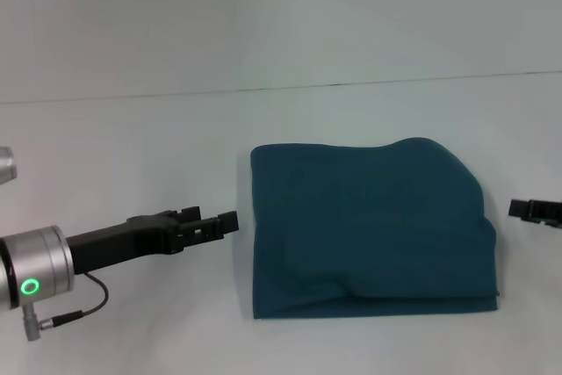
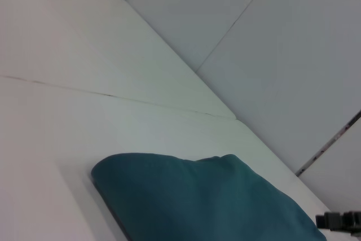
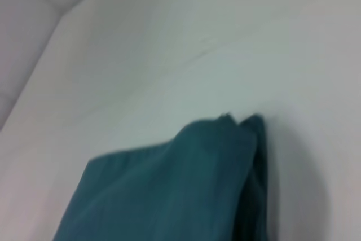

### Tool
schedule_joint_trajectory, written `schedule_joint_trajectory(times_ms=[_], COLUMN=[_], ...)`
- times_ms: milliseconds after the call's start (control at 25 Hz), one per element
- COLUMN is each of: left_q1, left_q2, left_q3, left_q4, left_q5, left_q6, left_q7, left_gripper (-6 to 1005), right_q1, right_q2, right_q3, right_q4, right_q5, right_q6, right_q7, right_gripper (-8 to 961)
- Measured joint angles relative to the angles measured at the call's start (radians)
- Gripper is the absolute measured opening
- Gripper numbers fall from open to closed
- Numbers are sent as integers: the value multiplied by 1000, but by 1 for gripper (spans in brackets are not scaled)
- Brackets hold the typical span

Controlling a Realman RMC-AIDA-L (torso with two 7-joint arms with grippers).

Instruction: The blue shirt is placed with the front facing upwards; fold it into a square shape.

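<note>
Blue shirt (image 1: pixel 369 230) folded into a rough square, plain side up, lying flat mid-table (image 1: pixel 132 147), left gripper (image 1: pixel 230 220) just beside its left edge — fingers open, right gripper (image 1: pixel 514 209) near its right edge — fingers' state unclear.

no readable text, labels or numbers anywhere.

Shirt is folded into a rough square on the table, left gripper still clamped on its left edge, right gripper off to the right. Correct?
Not quite. The head view shows the left gripper beside the shirt, just short of its left edge with bare table between them, holding nothing. The rest stands: the shirt is folded into a rough square and the right gripper sits off to its right.
</note>
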Motion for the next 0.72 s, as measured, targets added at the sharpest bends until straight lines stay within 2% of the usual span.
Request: schedule_joint_trajectory(times_ms=[120, 240, 400, 720], left_q1=[-7, -15, -30, -55], left_q2=[1, 2, 2, -8], left_q3=[0, 0, 2, 50], left_q4=[-14, -18, -18, -48], left_q5=[4, 42, 94, 107], left_q6=[-6, -30, -50, -98], left_q7=[-22, -86, -158, -173], left_gripper=[962, 962, 962, 962], right_q1=[11, 29, 64, 99], right_q2=[-1, -1, -1, 5], right_q3=[17, 23, 29, 31], right_q4=[-8, -28, -38, -44], right_q5=[1, 2, 2, 87], right_q6=[-20, -31, -57, -103], right_q7=[-16, -29, -51, -147], right_gripper=[279, 520, 607, 789])
